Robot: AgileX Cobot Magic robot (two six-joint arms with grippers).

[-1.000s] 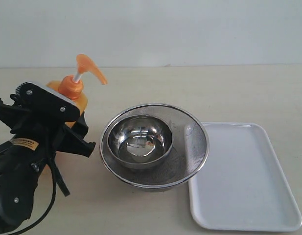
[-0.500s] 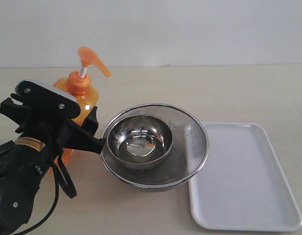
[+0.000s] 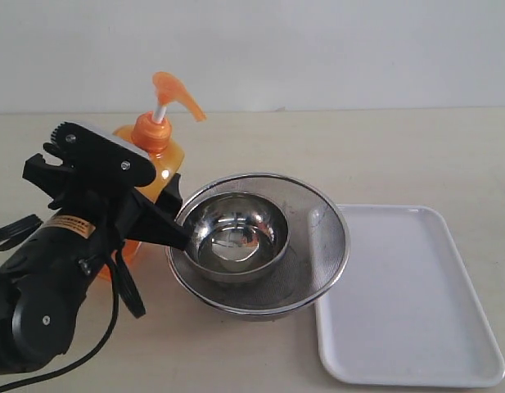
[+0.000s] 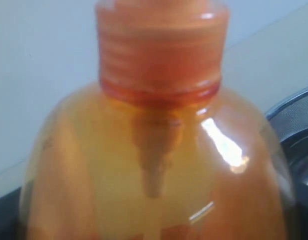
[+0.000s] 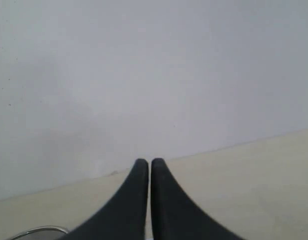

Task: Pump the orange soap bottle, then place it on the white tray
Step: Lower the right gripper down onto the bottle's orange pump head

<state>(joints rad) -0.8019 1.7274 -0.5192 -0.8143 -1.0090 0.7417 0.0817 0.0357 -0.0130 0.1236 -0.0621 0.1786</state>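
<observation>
Two grippers, one of them busy. Left gripper [image 3: 174,209] clamped on the orange soap bottle [image 3: 164,164], jaws spread to body width, one finger either side below the shoulder. Left wrist view filled by the bottle's collar and shoulder, hard up against the palm. Pump head up on its white stem, above the jaws, nothing pressing it. Bottle leaning slightly; base mostly hidden behind the arm, so cannot tell whether it's off the table.

Right gripper [image 5: 150,167] pinched shut, empty, facing bare wall; absent from exterior view.

Strainer [image 3: 322,237] with steel bowl [image 3: 236,233] inside it sits just beside the left fingertips, rim about touching the lower finger. White tray [image 3: 408,295] lies beyond the strainer, well apart from the gripper, nothing on it.

Probably the pumping step; whether it's been pumped, cannot tell. Next move needs the bottle held about where it is while the right gripper comes in over it to press the pump head; the tray comes after.
</observation>
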